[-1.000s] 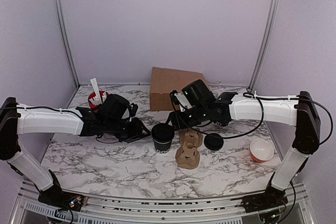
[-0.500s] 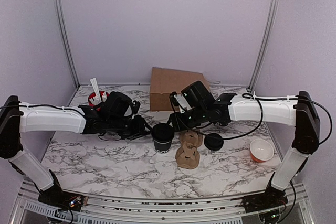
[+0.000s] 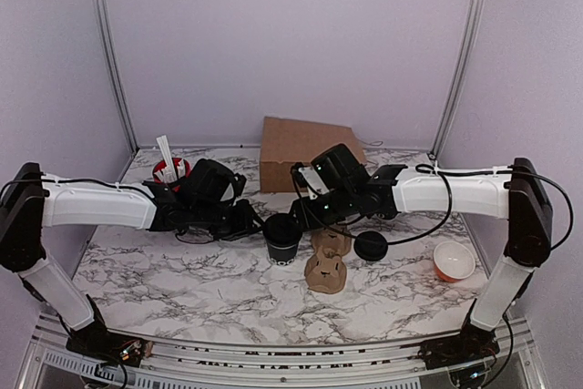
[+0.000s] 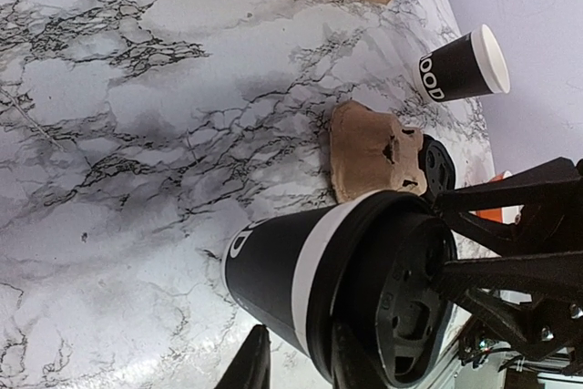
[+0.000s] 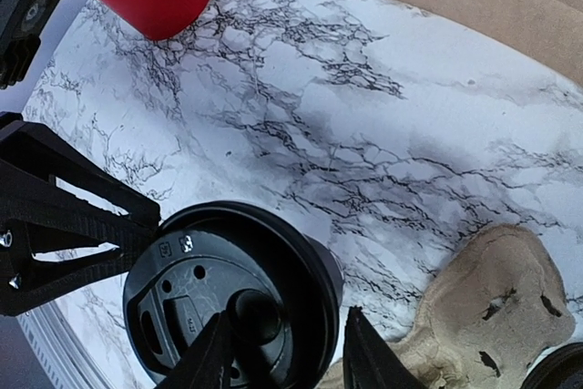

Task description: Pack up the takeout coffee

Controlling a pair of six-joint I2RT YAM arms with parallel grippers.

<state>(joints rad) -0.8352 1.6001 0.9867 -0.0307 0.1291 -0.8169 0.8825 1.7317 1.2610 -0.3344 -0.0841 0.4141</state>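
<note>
A small black paper cup (image 3: 282, 236) stands upright near the middle of a white marble-patterned table (image 3: 182, 271), just beside a brown moulded-pulp cup carrier (image 3: 326, 266). A black plastic lid (image 5: 196, 284) sits on the cup, with a white band showing beneath the lid's edge. The left gripper (image 5: 150, 234) and right gripper (image 4: 441, 239) meet the rim from opposite sides. Each has its fingers slightly apart astride the lid's edge; whether either actually pinches cannot be told. The step appears to be seating the lid. Doing it well probably calls for light, even pressure from both sides, so the lid snaps down level and the paper wall neither buckles nor tips.
</note>
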